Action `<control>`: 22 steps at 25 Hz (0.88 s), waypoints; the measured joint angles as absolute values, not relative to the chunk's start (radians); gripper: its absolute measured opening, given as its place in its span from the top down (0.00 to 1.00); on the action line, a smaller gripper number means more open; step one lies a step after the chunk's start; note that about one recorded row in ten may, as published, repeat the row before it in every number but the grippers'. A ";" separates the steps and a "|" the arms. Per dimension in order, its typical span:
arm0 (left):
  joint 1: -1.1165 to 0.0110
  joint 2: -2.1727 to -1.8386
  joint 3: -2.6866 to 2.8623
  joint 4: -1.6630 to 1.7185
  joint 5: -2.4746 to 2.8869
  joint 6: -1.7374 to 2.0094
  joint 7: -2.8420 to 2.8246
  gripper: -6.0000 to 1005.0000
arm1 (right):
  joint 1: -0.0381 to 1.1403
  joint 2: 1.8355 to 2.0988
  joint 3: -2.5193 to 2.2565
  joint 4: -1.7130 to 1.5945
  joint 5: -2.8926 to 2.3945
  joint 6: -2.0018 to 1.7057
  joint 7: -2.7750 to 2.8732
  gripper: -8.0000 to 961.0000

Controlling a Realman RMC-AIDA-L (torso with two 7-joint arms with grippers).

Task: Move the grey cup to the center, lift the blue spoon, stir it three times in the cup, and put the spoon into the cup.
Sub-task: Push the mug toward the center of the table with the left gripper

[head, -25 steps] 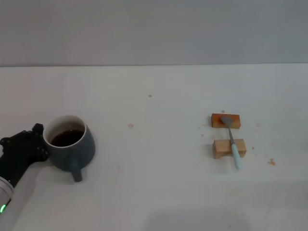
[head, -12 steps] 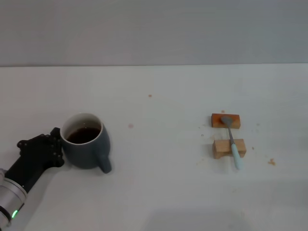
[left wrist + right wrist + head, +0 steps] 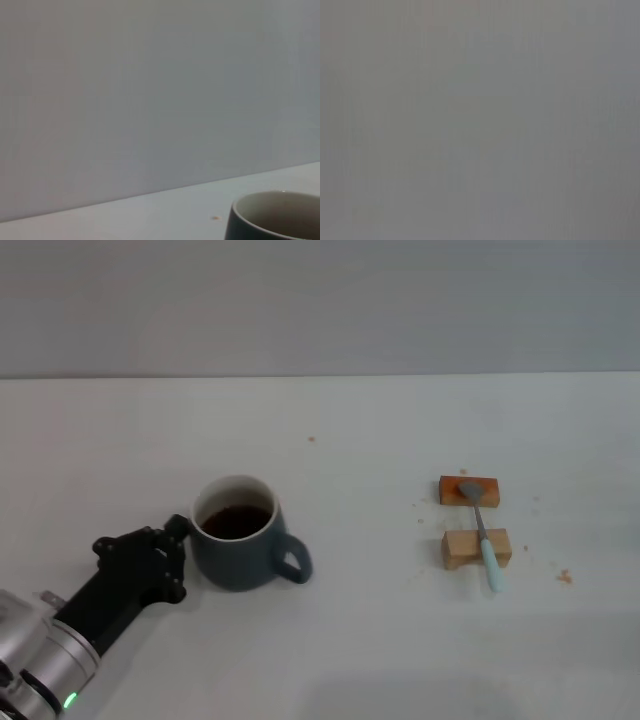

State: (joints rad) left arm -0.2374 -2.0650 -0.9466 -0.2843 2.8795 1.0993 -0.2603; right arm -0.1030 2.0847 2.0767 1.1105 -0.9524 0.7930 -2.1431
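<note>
The grey cup (image 3: 235, 545), holding dark liquid, stands upright on the white table left of the middle, its handle pointing right. My left gripper (image 3: 176, 558), black, presses against the cup's left wall, with the arm running off to the lower left. The left wrist view catches only the cup's rim (image 3: 275, 215) close by. Over at the right, the blue spoon (image 3: 482, 530) lies across two small wooden blocks, metal bowl on the far block and pale handle toward me. No part of my right gripper shows in any view.
The spoon rests on an orange-brown block (image 3: 469, 490) and a lighter wooden block (image 3: 476, 548). Small crumbs dot the table (image 3: 380, 640) near them. A grey wall backs the table's far edge. The right wrist view is plain grey.
My left gripper has slid the cup rightward toward the table's middle. The cup has turned, its handle swinging from facing me to pointing right. The spoon has not moved.
</note>
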 joint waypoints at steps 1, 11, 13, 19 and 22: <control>-0.236 -2.066 -0.932 -0.291 2.879 1.099 -0.261 1.00 | -0.105 2.085 2.076 1.114 -0.952 0.793 -2.140 0.15; -0.218 -2.069 -0.867 -0.323 2.874 1.101 -0.312 1.00 | -0.115 2.086 2.066 1.127 -0.952 0.793 -2.135 0.15; -0.215 -2.069 -0.864 -0.329 2.875 1.101 -0.312 1.00 | -0.115 2.086 2.066 1.128 -0.952 0.793 -2.135 0.15; -0.198 -2.069 -0.842 -0.357 2.876 1.103 -0.312 1.00 | -0.117 2.086 2.061 1.130 -0.952 0.793 -2.134 0.15; -0.197 -2.069 -0.833 -0.361 2.876 1.103 -0.312 1.00 | -0.117 2.086 2.060 1.130 -0.953 0.793 -2.134 0.15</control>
State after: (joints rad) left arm -0.1968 -2.0693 -0.8335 -0.3608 2.8757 1.1034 -0.3120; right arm -0.1166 2.0862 2.0599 1.1297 -0.9525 0.7930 -2.1339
